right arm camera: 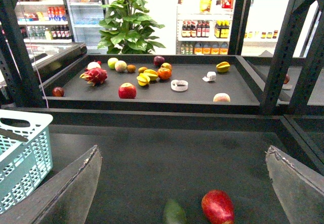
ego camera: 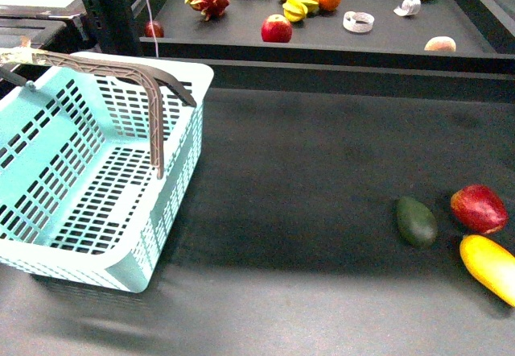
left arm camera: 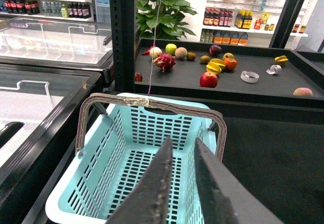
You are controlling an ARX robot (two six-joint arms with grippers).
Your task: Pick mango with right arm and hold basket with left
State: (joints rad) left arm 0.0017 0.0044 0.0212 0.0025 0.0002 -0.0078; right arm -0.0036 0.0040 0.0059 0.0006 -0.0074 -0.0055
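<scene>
The yellow-orange mango (ego camera: 489,267) lies at the right edge of the dark table, just in front of a red rounded fruit (ego camera: 479,208) and right of a dark green oval fruit (ego camera: 416,221). The light blue basket (ego camera: 173,74) with brown handles (ego camera: 153,106) stands at the left. Neither arm shows in the front view. In the left wrist view my left gripper (left arm camera: 181,150) is shut, held level and high on my side of the basket. In the right wrist view my right gripper (right arm camera: 183,155) is open wide above the red fruit (right arm camera: 217,206) and green fruit (right arm camera: 174,213); the mango is out of that view.
A raised dark shelf (ego camera: 386,46) at the back holds several loose fruits, among them a dragon fruit (ego camera: 209,0) and a red apple (ego camera: 276,28), plus tape rolls (ego camera: 358,22). A black upright frame post (ego camera: 105,10) stands behind the basket.
</scene>
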